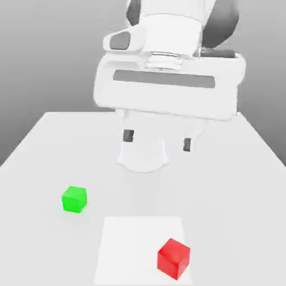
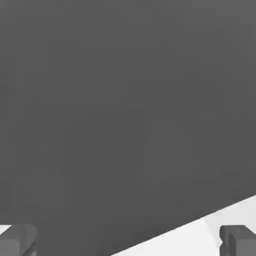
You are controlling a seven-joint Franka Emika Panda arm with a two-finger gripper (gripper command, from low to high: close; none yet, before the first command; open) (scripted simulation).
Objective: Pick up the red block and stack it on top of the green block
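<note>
The red block (image 1: 174,257) lies on a brighter white patch (image 1: 128,246) of the table near the front, toward the exterior view's right. The green block (image 1: 74,199) rests on the table further back, toward the exterior view's left, well apart from the red one. My gripper (image 1: 158,139) hangs high above the table's front part, open with nothing between its dark fingertips (image 1: 128,135). In the hand view the gripper (image 2: 130,242) shows two dark fingertips (image 2: 239,241) wide apart, over grey floor and a corner of the white table (image 2: 200,237).
The white table (image 1: 234,184) spreads across the exterior view, its far edge behind the arm and side edges slanting outward. The arm's round white base (image 1: 143,156) stands on the table behind the blocks.
</note>
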